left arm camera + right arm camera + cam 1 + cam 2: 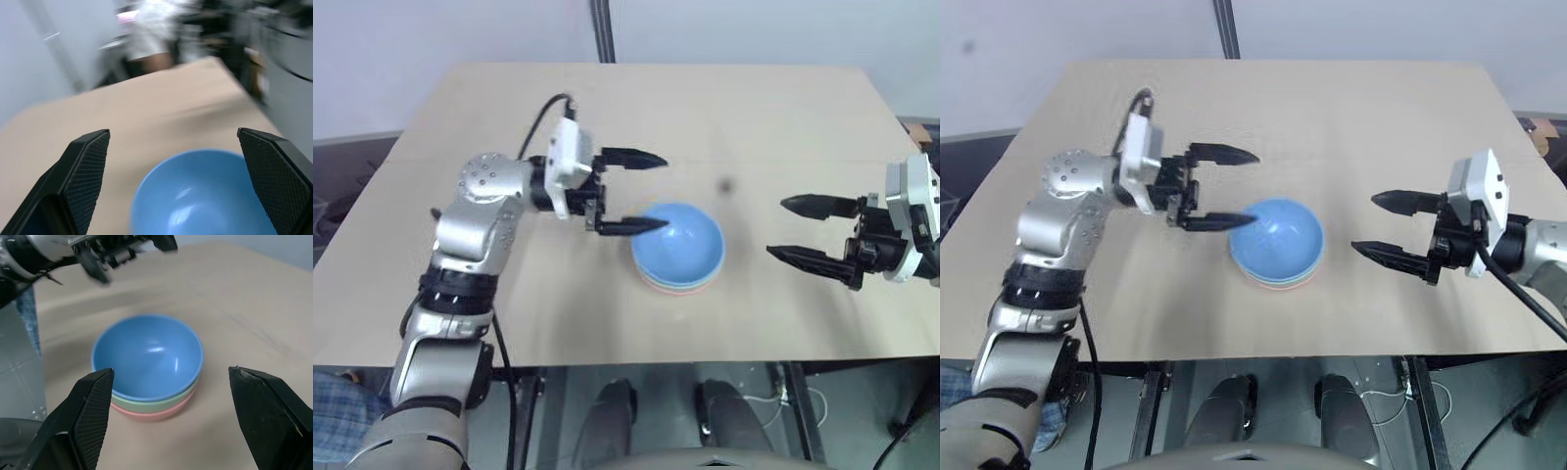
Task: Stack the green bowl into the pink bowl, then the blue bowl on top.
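The three bowls stand nested near the middle of the table. The blue bowl point(677, 245) is on top, and the green bowl point(185, 394) shows as a thin rim beneath it. At the bottom is the pink bowl point(146, 414). My left gripper point(644, 191) hangs open just left of the stack, its lower finger over the blue rim, with nothing between the fingers. To the right of the stack my right gripper point(790, 229) is open and empty, pointing toward the bowls.
The tan table point(754, 117) stretches wide behind and beside the stack. A dark post point(602, 29) rises behind the far edge. Its front edge point(636, 362) runs some way below the bowls.
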You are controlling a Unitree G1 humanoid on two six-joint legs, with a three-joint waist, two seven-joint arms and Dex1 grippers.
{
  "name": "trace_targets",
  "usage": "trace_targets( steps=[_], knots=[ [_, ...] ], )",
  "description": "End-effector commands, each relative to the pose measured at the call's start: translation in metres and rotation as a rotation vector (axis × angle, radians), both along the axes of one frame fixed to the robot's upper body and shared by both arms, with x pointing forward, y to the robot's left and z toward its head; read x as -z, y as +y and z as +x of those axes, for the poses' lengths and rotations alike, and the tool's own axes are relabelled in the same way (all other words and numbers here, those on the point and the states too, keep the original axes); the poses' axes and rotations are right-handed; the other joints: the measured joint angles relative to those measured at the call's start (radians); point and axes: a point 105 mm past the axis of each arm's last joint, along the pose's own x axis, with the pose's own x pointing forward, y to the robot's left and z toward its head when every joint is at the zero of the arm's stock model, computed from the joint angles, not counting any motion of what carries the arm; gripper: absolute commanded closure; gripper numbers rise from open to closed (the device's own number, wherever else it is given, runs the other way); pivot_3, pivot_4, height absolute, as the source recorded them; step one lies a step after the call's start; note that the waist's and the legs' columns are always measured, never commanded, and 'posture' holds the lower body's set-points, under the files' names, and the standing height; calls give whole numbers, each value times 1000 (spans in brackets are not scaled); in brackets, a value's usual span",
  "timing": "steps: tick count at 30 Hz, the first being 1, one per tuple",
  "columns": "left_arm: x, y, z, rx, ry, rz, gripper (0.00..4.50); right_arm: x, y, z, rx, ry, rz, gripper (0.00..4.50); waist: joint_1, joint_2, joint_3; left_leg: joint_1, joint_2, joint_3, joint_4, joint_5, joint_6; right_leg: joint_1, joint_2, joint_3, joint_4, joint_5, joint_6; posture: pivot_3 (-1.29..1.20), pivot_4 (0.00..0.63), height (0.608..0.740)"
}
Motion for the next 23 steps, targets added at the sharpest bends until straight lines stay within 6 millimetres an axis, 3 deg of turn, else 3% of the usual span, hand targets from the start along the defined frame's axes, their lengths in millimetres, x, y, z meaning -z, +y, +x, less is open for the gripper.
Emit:
trace_targets(
  steps=[1,7,12,16,23],
  knots=[
    [3,17,-4,-150,54,-42,91,-2,-17,-1,82,-67,3,550,2,0,0,0,0,0,0,0,0,0,0,0,0,0,0,0,150,740],
    [35,48,-24,-306,151,-49,91,22,-47,-12,157,-38,-27,550,7,0,0,1,0,0,0,0,0,1,0,0,0,0,0,0,150,740],
    [45,60,-33,-394,172,-43,91,39,-63,-17,191,1,-70,550,9,0,0,3,0,0,0,0,0,3,0,0,0,0,0,0,150,740],
    [51,71,-33,-421,169,-6,91,48,-68,-16,204,-3,-82,550,8,0,0,10,0,2,-1,0,0,10,0,1,-1,0,0,0,150,740],
    [53,69,-34,-408,191,6,91,51,-66,-25,159,-5,-90,550,8,0,0,17,1,2,-2,0,0,17,0,2,-2,-1,0,0,150,740]
  ],
)
